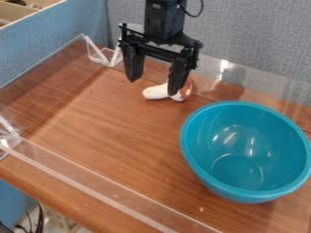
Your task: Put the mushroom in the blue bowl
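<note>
Mushroom [165, 92] lies on its side on the wooden worktop [97, 123], toward the far side of the scene, with its cream-white body pointing left and its reddish-brown cap end to the right. It sits directly below the end effector [157, 71], which points straight down from a black arm. The two dark fingers [133, 65] stand wide apart, one to the left of the mushroom and the other over its cap end, and they clamp on nothing. Whether the right finger touches the cap cannot be told from this view.

Nearer and to the right rests the blue bowl [292, 146], large, round and glossy teal, upright, with only light reflections showing inside. The mushroom is outside it, just beyond its far-left rim and clearly apart from it.

A low clear plastic wall [73, 177] runs along the near edge of the worktop and up its left side, and another clear panel stands behind the arm at the far edge. Beyond the left wall rises a blue fabric partition [55, 41], with a pale wooden surface above it.
</note>
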